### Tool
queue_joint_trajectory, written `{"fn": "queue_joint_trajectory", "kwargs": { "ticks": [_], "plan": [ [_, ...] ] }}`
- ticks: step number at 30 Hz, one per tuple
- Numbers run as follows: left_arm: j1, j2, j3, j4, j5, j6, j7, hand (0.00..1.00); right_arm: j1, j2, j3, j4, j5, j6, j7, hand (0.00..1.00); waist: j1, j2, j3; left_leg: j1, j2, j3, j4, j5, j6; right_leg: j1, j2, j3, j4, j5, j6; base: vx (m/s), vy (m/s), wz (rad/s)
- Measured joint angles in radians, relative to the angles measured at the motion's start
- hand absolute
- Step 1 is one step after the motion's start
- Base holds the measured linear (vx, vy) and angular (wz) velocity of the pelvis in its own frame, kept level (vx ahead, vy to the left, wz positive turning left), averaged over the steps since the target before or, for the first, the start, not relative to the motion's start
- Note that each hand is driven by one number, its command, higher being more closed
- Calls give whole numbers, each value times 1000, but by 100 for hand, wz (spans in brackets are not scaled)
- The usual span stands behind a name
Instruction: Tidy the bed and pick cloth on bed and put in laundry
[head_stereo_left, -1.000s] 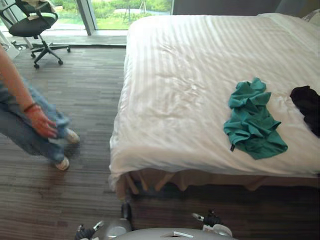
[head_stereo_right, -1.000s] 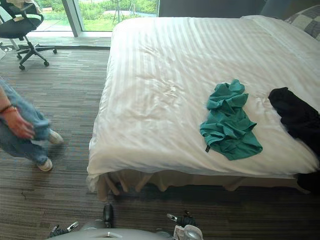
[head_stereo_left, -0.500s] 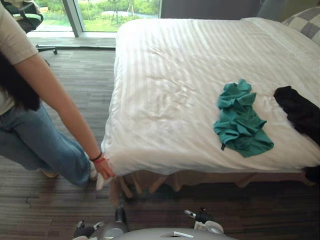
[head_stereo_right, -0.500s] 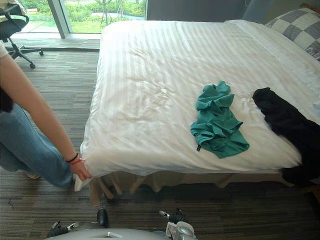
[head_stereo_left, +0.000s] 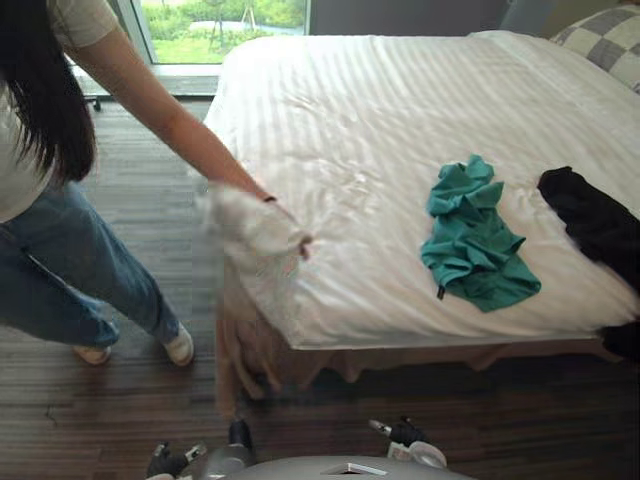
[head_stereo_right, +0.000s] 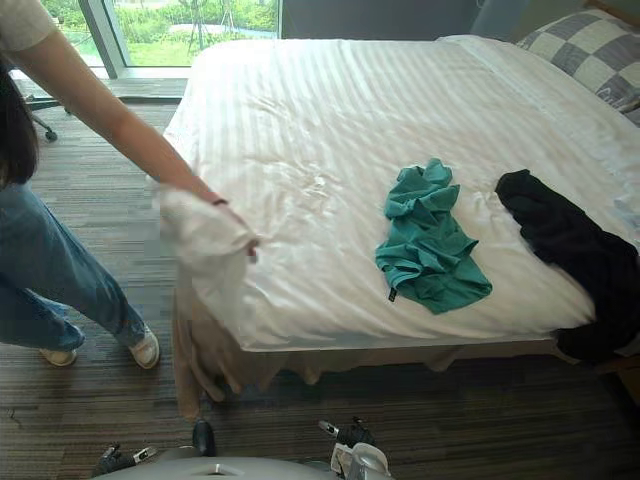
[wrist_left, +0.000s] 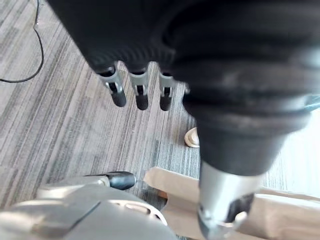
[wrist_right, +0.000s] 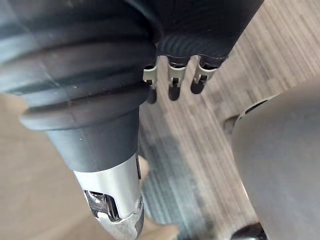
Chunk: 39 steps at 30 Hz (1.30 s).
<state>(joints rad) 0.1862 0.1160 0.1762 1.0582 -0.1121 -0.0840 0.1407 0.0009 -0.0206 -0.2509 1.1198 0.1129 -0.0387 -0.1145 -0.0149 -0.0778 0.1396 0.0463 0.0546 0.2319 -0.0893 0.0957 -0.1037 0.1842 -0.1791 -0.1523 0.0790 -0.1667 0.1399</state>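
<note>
The left hand (wrist_left: 141, 93) hangs over the striped floor (wrist_left: 55, 130) with fingers loose and straight, holding nothing; the right hand (wrist_right: 172, 85) hangs the same way, also holding nothing. Ahead is one bed (head_stereo_left: 380, 90) with two cloths on its right half: a crumpled teal cloth (head_stereo_left: 475, 240) and, near it, a black cloth (head_stereo_left: 595, 220) by the right edge. One checked pillow (head_stereo_right: 585, 50) lies at the far right. A person (head_stereo_left: 60, 200) holds up the white cover's near-left corner (head_stereo_left: 255, 232).
</note>
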Motion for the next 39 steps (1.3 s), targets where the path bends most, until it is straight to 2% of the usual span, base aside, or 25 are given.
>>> {"fn": "queue_joint_trajectory", "kwargs": {
  "ticks": [7,17,22,25,28,31,35,39],
  "plan": [
    [-6,-5,24,21,-5,2,-3,0,1,-1,2,-4,7,-1,1,0,-10,3,2,5,12,-12,0,-11,4,-4,13,-1,6,31,-5,-47,-7,-3],
    [-5,-15,62,21,-26,4,-3,0,1,0,0,-5,7,0,1,0,-13,1,4,3,14,-17,0,-11,4,-9,13,0,2,36,-6,-50,-9,-3],
    [-5,-18,90,21,-36,4,-3,0,1,2,-7,-5,7,0,1,0,-13,-2,10,-1,5,-16,0,-10,4,-9,7,-4,-16,24,1,-44,-6,-1],
    [-9,-18,124,17,-43,4,-2,0,1,4,-10,-5,7,0,0,0,-11,-9,12,-2,-2,-17,0,-3,8,-6,-2,-17,-16,-4,6,-5,-5,8],
    [-23,-21,173,11,-95,4,4,0,2,15,-48,-3,7,1,-2,0,-8,-21,13,-8,-20,-20,0,-5,15,-4,-17,-23,-16,-3,16,95,13,11],
    [-58,-18,261,-13,-201,1,43,0,2,18,-49,0,7,2,-4,0,-1,-33,13,-6,-36,-27,1,-7,23,10,-29,-25,-24,10,22,152,9,6],
    [-107,10,340,-99,-310,-33,97,0,-3,18,-47,-1,7,1,-27,0,1,-20,21,12,-23,-26,1,-14,21,25,-13,-24,-22,38,3,96,-15,3],
    [-177,107,393,-148,-366,-77,161,0,-3,12,-35,-4,7,-6,-42,0,-2,5,30,25,6,-12,1,-15,19,23,14,-23,-16,74,-30,29,-33,-10]
  ]
}}
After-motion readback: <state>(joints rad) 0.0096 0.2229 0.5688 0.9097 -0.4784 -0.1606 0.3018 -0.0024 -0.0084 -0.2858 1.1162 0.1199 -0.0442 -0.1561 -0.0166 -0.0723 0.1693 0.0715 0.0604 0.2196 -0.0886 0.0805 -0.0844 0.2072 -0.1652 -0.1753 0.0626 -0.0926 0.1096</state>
